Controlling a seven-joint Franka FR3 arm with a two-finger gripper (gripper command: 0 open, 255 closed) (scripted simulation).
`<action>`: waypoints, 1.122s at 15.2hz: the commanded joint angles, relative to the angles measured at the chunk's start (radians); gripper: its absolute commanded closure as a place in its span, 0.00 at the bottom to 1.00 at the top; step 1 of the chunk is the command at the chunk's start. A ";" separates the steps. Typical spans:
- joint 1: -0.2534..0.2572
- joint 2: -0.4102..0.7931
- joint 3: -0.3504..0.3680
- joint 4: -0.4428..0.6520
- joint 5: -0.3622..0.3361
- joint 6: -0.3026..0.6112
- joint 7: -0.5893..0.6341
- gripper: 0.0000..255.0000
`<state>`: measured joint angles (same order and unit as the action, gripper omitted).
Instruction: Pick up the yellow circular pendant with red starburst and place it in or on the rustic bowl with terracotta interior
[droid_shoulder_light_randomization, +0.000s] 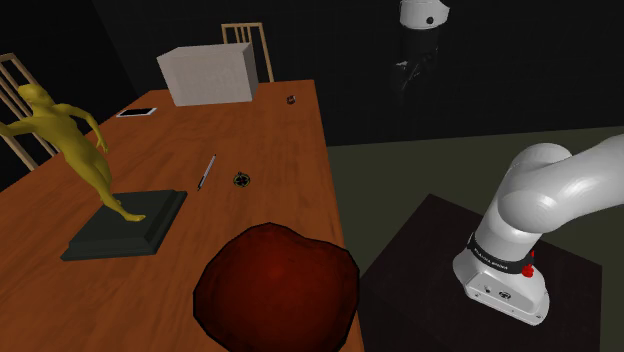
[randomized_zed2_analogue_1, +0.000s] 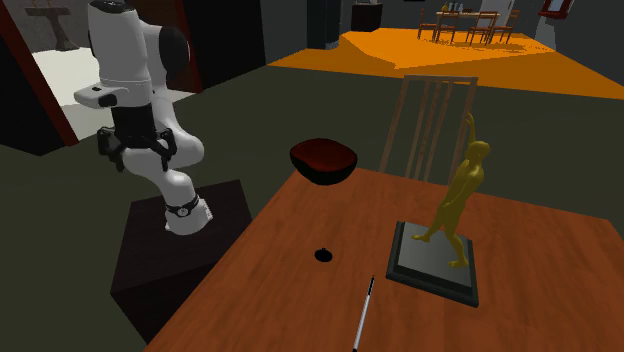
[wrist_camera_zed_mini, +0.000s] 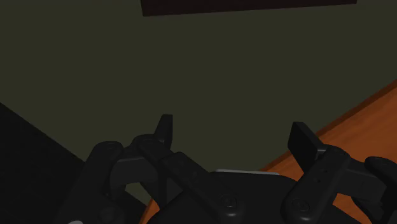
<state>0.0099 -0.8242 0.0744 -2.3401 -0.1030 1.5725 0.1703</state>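
The pendant (droid_shoulder_light_randomization: 241, 179) is a small dark disc with yellowish flecks, lying flat on the wooden table (droid_shoulder_light_randomization: 280, 140) near its middle; it shows as a dark spot (randomized_zed2_analogue_1: 323, 254) in the second exterior view. The bowl (droid_shoulder_light_randomization: 275, 285), dark red and rough-sided, stands at the table's near end by the edge, also seen as the bowl (randomized_zed2_analogue_1: 324, 160) beyond the pendant. My black gripper (droid_shoulder_light_randomization: 413, 80) hangs high over the floor beside the table, away from both. Its fingers (wrist_camera_zed_mini: 165, 130) stand apart with nothing between them, so the gripper (wrist_camera_zed_mini: 235, 137) is open. The gripper (randomized_zed2_analogue_1: 135, 158) points down beside the stand.
A yellow figurine (droid_shoulder_light_randomization: 70, 140) on a dark plinth stands by the table's left side in the shoulder view. A pen (droid_shoulder_light_randomization: 206, 172) lies close to the pendant. A white box (droid_shoulder_light_randomization: 207, 75), a flat phone-like slab (droid_shoulder_light_randomization: 137, 112) and a small dark object (droid_shoulder_light_randomization: 291, 99) sit at the far end. Chairs (randomized_zed2_analogue_1: 430, 125) flank the table.
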 joint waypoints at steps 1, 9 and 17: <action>0.000 0.000 0.000 0.000 0.000 0.000 0.000 0.00; 0.036 0.153 0.045 -0.037 0.176 0.199 0.140 0.00; 0.079 0.358 0.090 -0.003 0.341 0.409 0.237 0.00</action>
<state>0.0835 -0.4944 0.1598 -2.3444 0.2160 1.9476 0.3986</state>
